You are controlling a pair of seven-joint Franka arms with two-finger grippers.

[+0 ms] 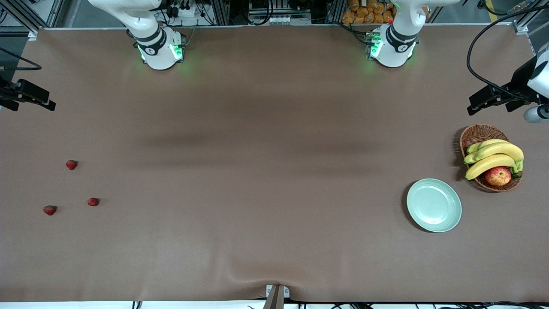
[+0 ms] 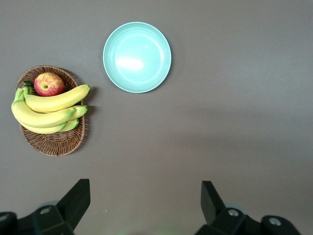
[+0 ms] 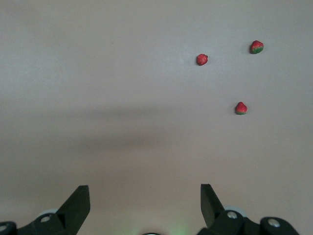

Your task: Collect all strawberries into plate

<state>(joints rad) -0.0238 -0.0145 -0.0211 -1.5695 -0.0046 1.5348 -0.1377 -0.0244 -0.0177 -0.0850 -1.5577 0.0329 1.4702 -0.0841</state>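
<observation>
Table (image 1: 257, 193): brown cloth covers the whole surface; a slight buckle shows at the edge nearest the front camera.

Arms: both bases stand along the table's edge at the top of the front view, and both arms are drawn out to the table's ends, high above it. Judged as a start pose; neither has reached for anything yet.

Left gripper (image 2: 145, 205): fingers spread wide, holding nothing, hanging above the left arm's end of the table. Its wrist camera looks straight down on the plate and basket, so it seems posted to watch the drop-off area.

Right gripper (image 3: 145, 205): fingers likewise wide apart and empty, above the right arm's end of the table. Its camera looks down on the berries, which suits it for the picking.

Basket (image 1: 477, 134): brown wicker, at the left arm's end, holding a bunch of bananas (image 1: 493, 156) and an apple (image 1: 498, 176). Not part of the task; likely a distractor.

Plate (image 1: 434, 205): pale mint green, empty, flat on the cloth just beside the basket and nearer the front camera.

Strawberries: three, all on the cloth at the right arm's end, well apart from the plate. One (image 1: 71, 164) lies farthest from the front camera; the second (image 1: 93, 201) and third (image 1: 49, 210) lie nearer. Each stands clear of the others, leaving room for fingers. None collected yet; every berry needs carrying the table's full length.
</observation>
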